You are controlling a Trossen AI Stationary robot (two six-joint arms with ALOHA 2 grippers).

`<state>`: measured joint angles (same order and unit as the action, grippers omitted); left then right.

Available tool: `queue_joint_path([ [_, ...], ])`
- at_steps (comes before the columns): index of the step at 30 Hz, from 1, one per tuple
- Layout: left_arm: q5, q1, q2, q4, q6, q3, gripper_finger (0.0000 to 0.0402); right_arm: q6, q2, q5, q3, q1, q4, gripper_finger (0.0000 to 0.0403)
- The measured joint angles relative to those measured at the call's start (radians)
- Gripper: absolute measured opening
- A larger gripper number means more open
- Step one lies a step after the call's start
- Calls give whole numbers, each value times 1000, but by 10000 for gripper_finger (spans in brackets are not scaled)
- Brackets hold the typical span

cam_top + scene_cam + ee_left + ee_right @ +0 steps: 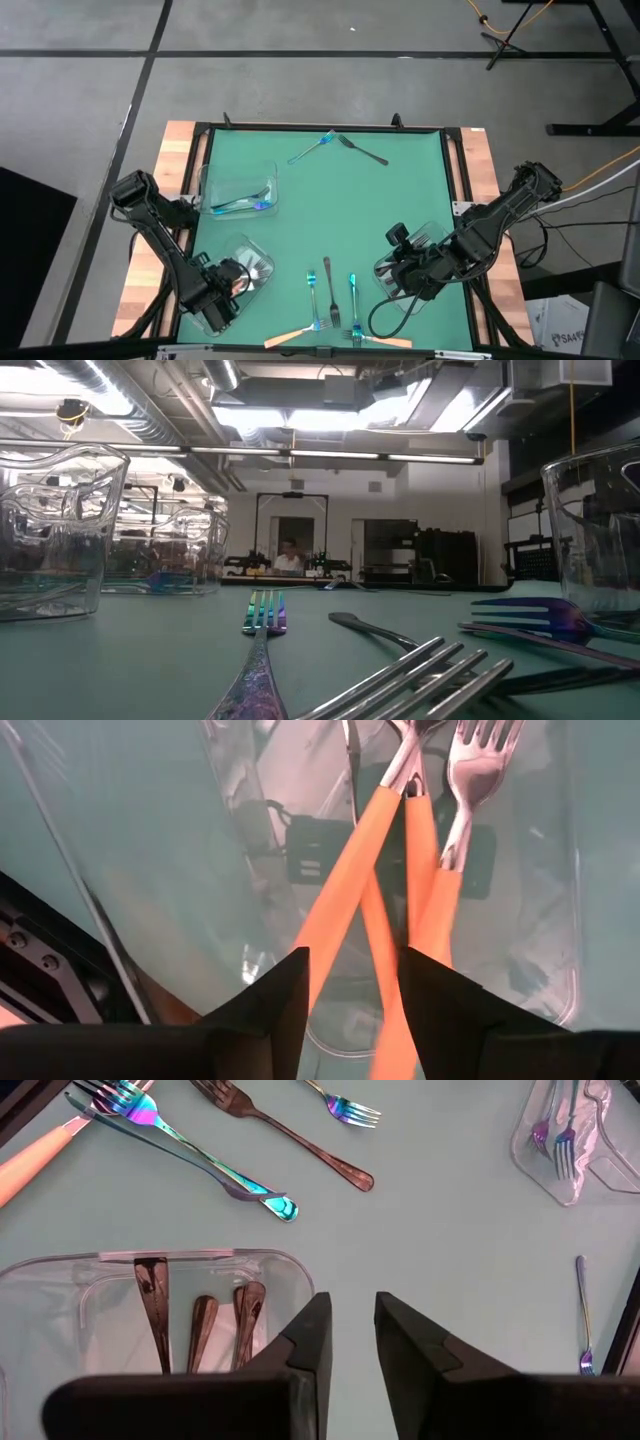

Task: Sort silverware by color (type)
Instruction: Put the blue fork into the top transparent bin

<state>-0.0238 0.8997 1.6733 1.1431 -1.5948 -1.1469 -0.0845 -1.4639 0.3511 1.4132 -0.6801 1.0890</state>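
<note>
My left gripper (233,285) (352,990) points down, open, over a clear tray (262,254) at the near left. Several orange-handled forks (420,850) lie in it, tines away from the fingers. My right gripper (398,268) (352,1320) hangs at a slant over another clear tray (150,1258) at the near right, its fingers a little apart with nothing between them. Dark forks (200,1330) lie in that tray. A third tray (240,190) at the far left holds blue-teal forks. Loose forks lie on the green mat: dark (328,285), blue-teal (353,298) and orange-handled (290,337). My left gripper stands open from above over the free ends of the orange handles, which lie on the tray's floor. One handle (385,975) runs through the gap between the fingers, another (330,935) ends at the edge of one finger. Whether a finger touches either, I cannot tell.
At the mat's far edge lie a blue-teal fork (315,146) and a dark one (367,152). Another orange-handled fork (385,341) lies at the near edge. The mat's middle (330,215) is bare. Wooden strips and a black frame border the mat.
</note>
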Motion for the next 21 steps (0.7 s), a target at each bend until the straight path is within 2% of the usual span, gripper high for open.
queue_joint_path([
  [4,17,-1,0,-4,0,0,147,0,0,0,0,0,0,69],
  [10,182,-25,0,-1,4,-13,144,0,0,0,0,0,0,69],
  [21,165,-35,0,7,-32,-178,143,0,0,0,0,0,0,69],
])
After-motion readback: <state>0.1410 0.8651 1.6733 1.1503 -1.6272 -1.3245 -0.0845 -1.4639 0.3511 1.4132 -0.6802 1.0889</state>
